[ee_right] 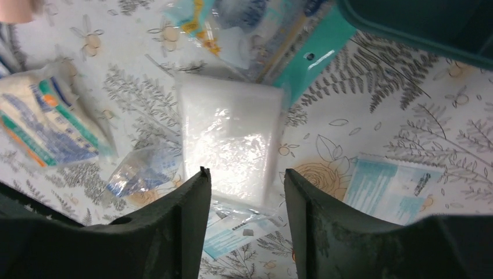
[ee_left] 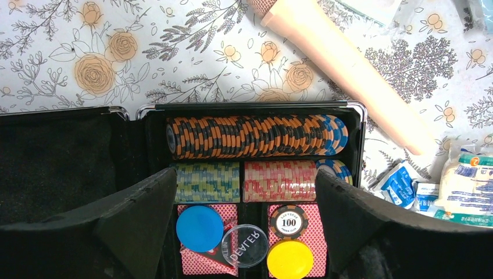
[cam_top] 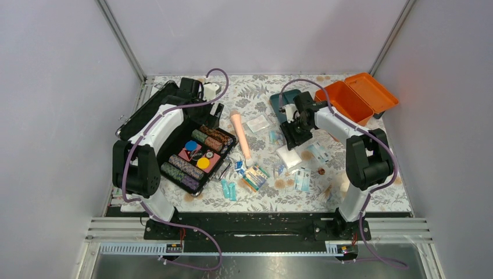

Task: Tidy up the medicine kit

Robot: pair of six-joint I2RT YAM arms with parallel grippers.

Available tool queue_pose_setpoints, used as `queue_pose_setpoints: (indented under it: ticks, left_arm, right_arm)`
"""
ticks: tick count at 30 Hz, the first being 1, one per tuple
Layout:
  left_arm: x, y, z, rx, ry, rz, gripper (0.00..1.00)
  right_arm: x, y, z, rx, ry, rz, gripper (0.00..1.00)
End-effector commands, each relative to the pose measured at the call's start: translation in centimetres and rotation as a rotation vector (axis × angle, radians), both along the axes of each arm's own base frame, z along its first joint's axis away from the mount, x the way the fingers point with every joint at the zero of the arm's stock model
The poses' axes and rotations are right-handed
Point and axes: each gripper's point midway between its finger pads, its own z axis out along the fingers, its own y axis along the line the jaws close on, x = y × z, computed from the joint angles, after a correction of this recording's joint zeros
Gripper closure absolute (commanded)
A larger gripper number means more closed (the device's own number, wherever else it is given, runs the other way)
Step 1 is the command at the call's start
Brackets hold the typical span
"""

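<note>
The right gripper point(ee_right: 247, 174) stands with its jaws half apart astride the near end of a white packet point(ee_right: 229, 133). It does not pinch the packet yet. It should close squarely and lift gently, because the glossy wrap lies flat. The medicine kit point(cam_top: 356, 96) stands open at two o'clock from it. The left gripper point(ee_left: 245, 177) hangs wide apart and empty over the chip case point(ee_left: 250, 106). The flowered cloth point(cam_top: 256, 87) is crowded with small packs, and grey walls point(cam_top: 58, 87) enclose it.
</note>
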Motion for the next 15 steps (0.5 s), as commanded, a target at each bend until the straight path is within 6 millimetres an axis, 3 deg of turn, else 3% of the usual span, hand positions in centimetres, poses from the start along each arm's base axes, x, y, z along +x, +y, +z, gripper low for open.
queue_pose_setpoints:
  ticks: [1, 6, 11, 15]
  left_arm:
    - [0.4, -0.1, 2.7, -0.028, -0.07, 0.022, 0.13]
    - [0.4, -0.3, 2.5, -0.04, -0.056, 0.028, 0.13]
    - [0.7, 0.0, 2.4, -0.022, -0.063, 0.029, 0.13]
    - [0.8, 0.3, 2.3, -0.005, -0.068, 0.031, 0.13]
  right_arm:
    - [1.0, -2.3, -1.2, -0.12, -0.035, -0.159, 0.46]
    - [0.0, -1.8, -2.5, -0.093, 0.02, -0.154, 0.46]
    - [-1.4, 0.4, -3.1, 0.016, 0.117, -0.036, 0.47]
    - [-1.3, 0.7, -4.2, 0.018, 0.156, -0.007, 0.54]
